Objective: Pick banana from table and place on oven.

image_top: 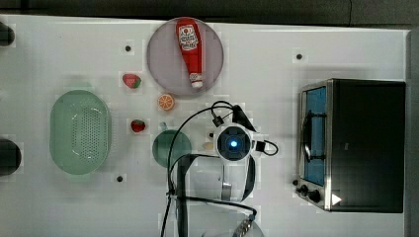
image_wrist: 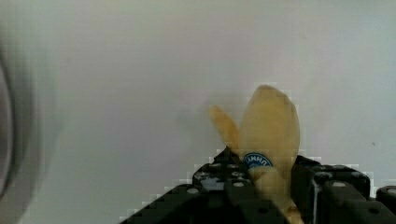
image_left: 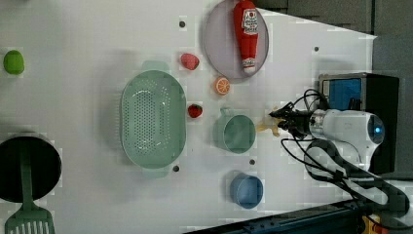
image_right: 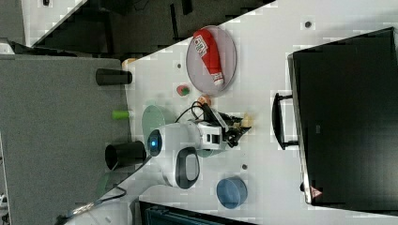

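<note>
End effector (image_wrist: pixel 268 186) pinches banana (image_wrist: pixel 270 126) over the white table (image_wrist: pixel 116 93).

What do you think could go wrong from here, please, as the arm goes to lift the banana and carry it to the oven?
1. The fingers sit on the stem end of the banana, leaving most of it sticking out, so it may pivot or slip on the lift.
2. The green cup stands close beside the banana in the left view; a swing could nudge it.
3. The oven top is flat and smooth, so a tilted release might let the banana slide off.
</note>
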Available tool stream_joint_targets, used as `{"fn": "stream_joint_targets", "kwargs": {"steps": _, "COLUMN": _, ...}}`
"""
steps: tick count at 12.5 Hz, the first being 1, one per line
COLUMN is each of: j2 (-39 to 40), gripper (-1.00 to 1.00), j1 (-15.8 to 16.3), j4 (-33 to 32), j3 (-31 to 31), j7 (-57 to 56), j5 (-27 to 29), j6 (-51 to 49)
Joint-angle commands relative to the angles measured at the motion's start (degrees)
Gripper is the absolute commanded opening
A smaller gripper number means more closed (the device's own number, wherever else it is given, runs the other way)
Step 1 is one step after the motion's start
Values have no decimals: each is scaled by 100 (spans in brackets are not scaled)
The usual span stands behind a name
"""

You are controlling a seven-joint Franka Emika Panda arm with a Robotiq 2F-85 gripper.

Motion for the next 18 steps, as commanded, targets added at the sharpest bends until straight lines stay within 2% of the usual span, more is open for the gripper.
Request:
{"fn": "stream_joint_targets", "kwargs": {"steps": 1, "j2": -1144, "gripper": -48, "j1": 3, "j4": 54, "j3": 57, "j7": 117, "j5": -11, "j6": -742}}
{"fn": "stream_joint_targets", "kwargs": {"steps": 5, "j2": -2686, "gripper": -48, "j1": 38, "j4": 790, "j3": 132, "j7": 116, "j5": -8, "j6": -3239}}
{"fn": "stream_joint_targets", "kwargs": {"steps": 8, "j2": -3183, "gripper": -48, "j1": 33, "j4": 1675, "j3": 121, "j7": 116, "j5": -8, "j6": -4733}}
{"fn": "stream_joint_targets", "kwargs": {"steps": 10, "j2": -3182, "gripper": -48, "j1": -8, "j4": 2235, "j3": 36, "j7": 116, "j5": -12, "j6": -5545}}
{"fn": "stream_joint_targets", "kwargs": {"steps": 13, "j2": -3007, "gripper": -48, "j1": -133, "j4": 2965, "j3": -403, "j7": -84, "j5": -46, "j6": -5971}}
{"fn": "stream_joint_targets", "kwargs": {"steps": 18, "j2": -2179, "gripper": -48, "j1": -230, "j4": 3719, "j3": -1622, "j7": -2444, "j5": -298, "j6": -5993}}
